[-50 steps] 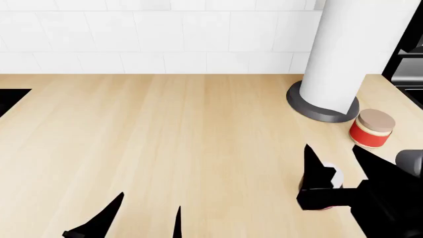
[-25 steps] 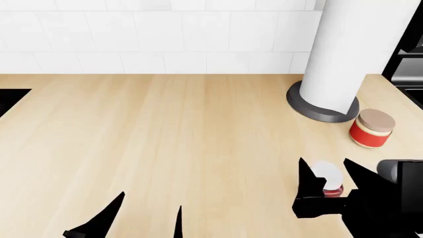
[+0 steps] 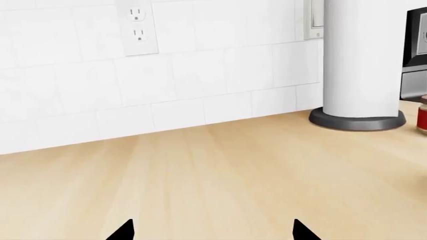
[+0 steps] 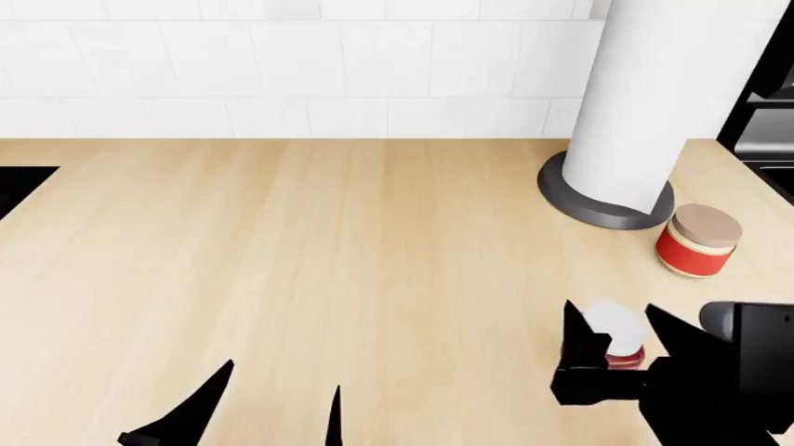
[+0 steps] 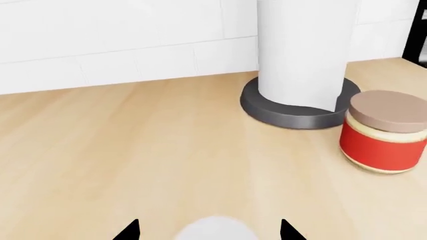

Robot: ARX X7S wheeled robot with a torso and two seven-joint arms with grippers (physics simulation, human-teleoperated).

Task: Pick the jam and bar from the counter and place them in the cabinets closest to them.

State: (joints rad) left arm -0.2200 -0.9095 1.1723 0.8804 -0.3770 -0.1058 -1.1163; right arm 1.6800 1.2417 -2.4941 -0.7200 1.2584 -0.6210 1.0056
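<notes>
The jam (image 4: pixel 616 333), a small dark-red jar with a white lid, stands on the beige counter (image 4: pixel 372 232) at the near right. My right gripper (image 4: pixel 612 312) is open and straddles it, one black finger on each side. In the right wrist view only the white lid of the jam (image 5: pixel 216 233) shows, between the tips of the right gripper (image 5: pixel 208 227), with a gap on both sides. My left gripper (image 4: pixel 283 379) hangs open over bare counter at the near left, and the left gripper (image 3: pixel 212 231) holds nothing. The bar and the cabinets are out of view.
A squat red jar with a tan lid (image 4: pixel 698 240) stands just behind the jam, next to a tall white roll (image 4: pixel 645 93) on a dark round base (image 4: pixel 604 203). A black appliance (image 4: pixel 772 121) is at the far right and a dark opening (image 4: pixel 19 186) at the left edge. A white tiled wall runs behind the counter.
My right gripper has come down a little, and the jam's white lid still shows between its fingers. The left arm has not moved.
</notes>
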